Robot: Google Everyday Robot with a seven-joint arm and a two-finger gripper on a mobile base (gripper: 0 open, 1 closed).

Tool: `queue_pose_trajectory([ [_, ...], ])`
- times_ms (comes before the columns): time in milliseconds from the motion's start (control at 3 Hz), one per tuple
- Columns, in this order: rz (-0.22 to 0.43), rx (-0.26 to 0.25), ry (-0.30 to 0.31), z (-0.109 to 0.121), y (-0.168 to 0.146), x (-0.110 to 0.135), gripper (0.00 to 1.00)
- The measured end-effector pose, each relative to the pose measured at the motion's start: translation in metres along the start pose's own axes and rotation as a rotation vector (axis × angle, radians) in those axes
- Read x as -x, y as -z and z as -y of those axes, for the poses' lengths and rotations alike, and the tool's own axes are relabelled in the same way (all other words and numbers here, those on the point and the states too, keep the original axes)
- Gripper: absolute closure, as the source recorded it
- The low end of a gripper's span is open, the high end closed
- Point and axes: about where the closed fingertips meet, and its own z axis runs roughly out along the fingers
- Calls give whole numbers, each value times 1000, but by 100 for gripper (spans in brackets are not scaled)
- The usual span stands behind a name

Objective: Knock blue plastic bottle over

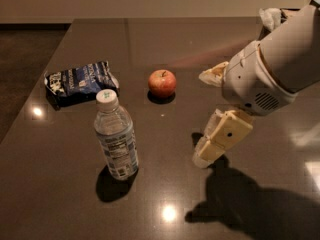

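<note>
The blue plastic bottle (115,136) stands upright on the dark table (150,44), left of centre. It is clear, with a white cap and a pale blue-and-white label. My gripper (207,153) hangs over the table to the right of the bottle, about a bottle's height away from it. Its cream fingers point down and to the left, with the tips well above the tabletop. The white arm runs up to the top right corner.
A red apple (162,83) sits behind the bottle, between it and the gripper. A dark blue snack bag (80,81) with white print lies at the back left. The table's left edge runs diagonally past the bag. Ceiling lights glare on the tabletop.
</note>
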Motion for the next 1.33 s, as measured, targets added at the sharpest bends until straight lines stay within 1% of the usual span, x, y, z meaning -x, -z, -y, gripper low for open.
queue_pose_trajectory([
  [333, 106, 25, 28, -23, -24, 27, 0],
  [667, 184, 37, 25, -31, -50, 51, 0],
  [1000, 257, 66, 41, -38, -67, 80, 0],
  [1333, 322, 110, 59, -46, -72, 109, 0],
])
